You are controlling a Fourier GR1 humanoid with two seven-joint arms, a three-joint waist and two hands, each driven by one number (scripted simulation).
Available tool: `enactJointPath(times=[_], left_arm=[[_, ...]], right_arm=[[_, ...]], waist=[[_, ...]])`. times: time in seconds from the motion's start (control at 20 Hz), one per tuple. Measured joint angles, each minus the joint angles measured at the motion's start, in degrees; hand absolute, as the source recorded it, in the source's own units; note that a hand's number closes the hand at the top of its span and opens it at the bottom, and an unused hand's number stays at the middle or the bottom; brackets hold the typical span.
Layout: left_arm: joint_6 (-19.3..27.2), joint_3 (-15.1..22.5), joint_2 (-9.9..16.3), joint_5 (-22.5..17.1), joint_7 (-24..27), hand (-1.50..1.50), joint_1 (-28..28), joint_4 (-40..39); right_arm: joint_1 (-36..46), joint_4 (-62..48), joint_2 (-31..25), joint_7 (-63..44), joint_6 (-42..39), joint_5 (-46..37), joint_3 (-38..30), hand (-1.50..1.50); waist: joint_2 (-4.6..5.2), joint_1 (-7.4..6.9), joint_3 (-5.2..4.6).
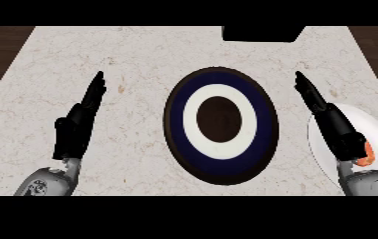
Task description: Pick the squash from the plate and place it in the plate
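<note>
Round dark-blue plate with white ring and brown centre (221, 125) sits mid-bench (133, 48), bare, likely the target. Right of it, a white plate (322, 138) carries the orange squash (366, 155), mostly hidden under the right robot hand (332, 120). That hand open, fingers straight. Left robot hand (77, 123), left of the blue plate, open, resting. Nothing gripped.

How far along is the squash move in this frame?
Nothing done yet. The squash lies on the white plate at the right edge, partly hidden by the right hand. Both hands are open and hold nothing; the left hand rests at left. The dark ringed plate holds nothing. Pick, carry and place remain.
</note>
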State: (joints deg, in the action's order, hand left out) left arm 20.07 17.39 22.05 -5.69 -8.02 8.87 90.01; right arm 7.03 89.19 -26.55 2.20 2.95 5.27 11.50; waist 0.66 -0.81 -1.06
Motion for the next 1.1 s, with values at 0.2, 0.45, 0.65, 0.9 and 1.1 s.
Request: enactJointPath(times=[0.2,0.45,0.65,0.9,1.1], left_arm=[[-0.4,-2.1,3.0,0.9,3.0,0.00,-3.4,-0.6],[-1.0,-4.0,6.7,2.3,6.7,0.00,-7.6,-2.1],[-1.6,-5.6,8.0,2.1,10.3,0.00,-11.1,-2.7],[-3.7,-7.7,8.7,1.4,13.3,0.00,-13.7,-3.2],[-4.5,-8.5,8.5,1.7,14.9,0.00,-15.2,-3.2]], right_arm=[[-0.4,0.5,0.5,1.0,-7.8,13.6,-6.1,-1.50],[-1.0,-3.4,-2.0,4.2,-12.9,25.3,-17.8,-1.50],[-4.6,-7.1,-2.0,9.8,-16.6,33.3,-27.5,-1.50],[-10.7,-10.1,-3.9,12.0,-25.6,42.1,-36.3,-1.50],[-13.9,-13.3,-9.0,11.5,-35.8,43.2,-38.9,-1.50]], waist=[[-0.49,0.43,0.78],[-0.61,0.72,1.16],[-0.78,1.33,1.16],[-0.81,1.39,1.12],[-0.76,1.16,1.10]])
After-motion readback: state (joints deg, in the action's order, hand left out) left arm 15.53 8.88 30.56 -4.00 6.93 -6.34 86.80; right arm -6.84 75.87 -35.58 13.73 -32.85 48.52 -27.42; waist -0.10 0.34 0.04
